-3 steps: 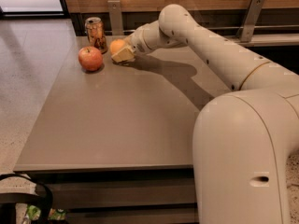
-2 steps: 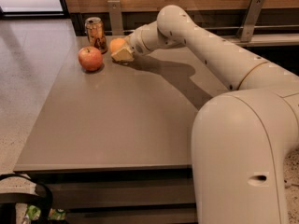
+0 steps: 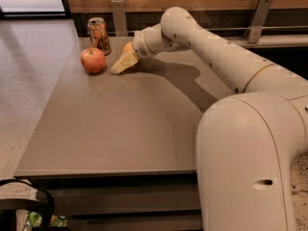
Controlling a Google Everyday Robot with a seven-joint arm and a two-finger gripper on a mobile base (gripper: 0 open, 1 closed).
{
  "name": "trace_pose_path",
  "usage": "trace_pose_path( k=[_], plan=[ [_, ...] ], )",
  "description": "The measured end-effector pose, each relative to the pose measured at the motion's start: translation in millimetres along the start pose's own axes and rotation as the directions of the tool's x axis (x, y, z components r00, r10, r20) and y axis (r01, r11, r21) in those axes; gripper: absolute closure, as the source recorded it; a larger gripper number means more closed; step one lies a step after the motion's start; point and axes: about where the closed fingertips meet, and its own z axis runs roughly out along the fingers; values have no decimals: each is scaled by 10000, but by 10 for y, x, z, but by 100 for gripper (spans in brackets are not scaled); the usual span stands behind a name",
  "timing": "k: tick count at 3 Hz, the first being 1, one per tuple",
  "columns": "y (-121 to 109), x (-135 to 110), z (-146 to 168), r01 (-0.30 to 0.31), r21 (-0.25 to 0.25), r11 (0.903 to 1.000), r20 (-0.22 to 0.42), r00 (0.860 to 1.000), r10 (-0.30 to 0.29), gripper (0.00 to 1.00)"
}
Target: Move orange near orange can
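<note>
Little had shifted over the last second: the orange (image 3: 128,47) sat at much the same far spot on the table (image 3: 120,129), though less of it showed, because the gripper (image 3: 121,64) had opened, a finger swinging out across its front. Only a sliver of bright peel showed above the gripper's cream tip. The fruit lay right against the gripper on its far side, touching it or nearly so. The jaws stood spread, not pinching the orange.

The gripper slanted down to the tabletop, its tip low and pointing toward the near-left. That low, sideways reach seemed chosen to take a round fruit by its middle, where it would not roll away.

Just left of the gripper tip stood the apple (image 3: 93,60), close but apart. Behind the apple, at the table's far edge, stood the can (image 3: 98,32), upright and near the orange. Judged from this layout, the orange was already fairly near the can, and the gripper had just let it go there, and the apple looked like the main thing to avoid knocking.

The arm (image 3: 216,57) stretched in from the right, casting a shadow across the table.
</note>
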Motion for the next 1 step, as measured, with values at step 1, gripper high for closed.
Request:
trace_pose_path(
  k=[1],
  plan=[
    [1,0,1,0,-2,10000,0,10000,0,0]
  ],
)
